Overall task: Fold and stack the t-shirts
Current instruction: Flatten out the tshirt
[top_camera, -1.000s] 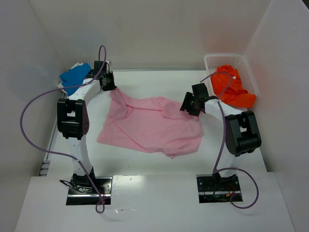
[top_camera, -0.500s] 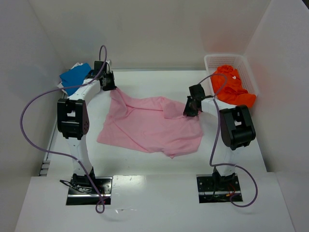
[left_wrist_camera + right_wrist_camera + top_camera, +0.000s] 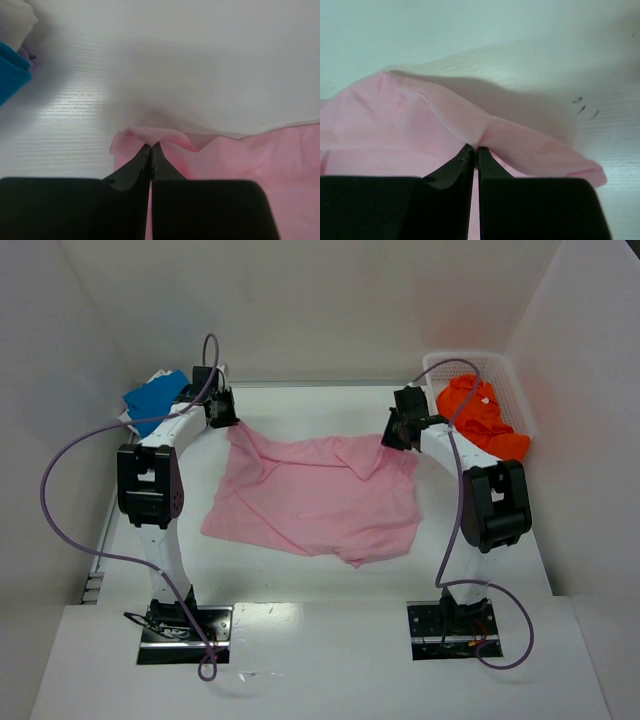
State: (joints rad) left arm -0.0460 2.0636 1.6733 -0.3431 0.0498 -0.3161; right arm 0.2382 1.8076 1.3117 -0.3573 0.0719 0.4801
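Note:
A pink t-shirt (image 3: 315,495) lies spread and wrinkled on the white table, seen from the top view. My left gripper (image 3: 232,423) is shut on the shirt's far left corner; in the left wrist view the black fingertips (image 3: 151,148) pinch a raised pink fold (image 3: 150,135). At the shirt's far right corner my right gripper (image 3: 390,443) is shut on the cloth, and in the right wrist view its tips (image 3: 476,149) squeeze a pink ridge (image 3: 485,127). An orange t-shirt (image 3: 480,420) sits crumpled in the basket. A blue t-shirt (image 3: 153,397) lies at the far left.
A white basket (image 3: 440,365) stands at the back right corner against the wall. White walls close in the table on the left, back and right. Purple cables loop off both arms. A blue cloth edge (image 3: 11,72) shows in the left wrist view.
My right gripper has moved toward the back of the table, shut on the pink shirt's right corner and pulled it back and outward. The left gripper stayed in place, still pinching.

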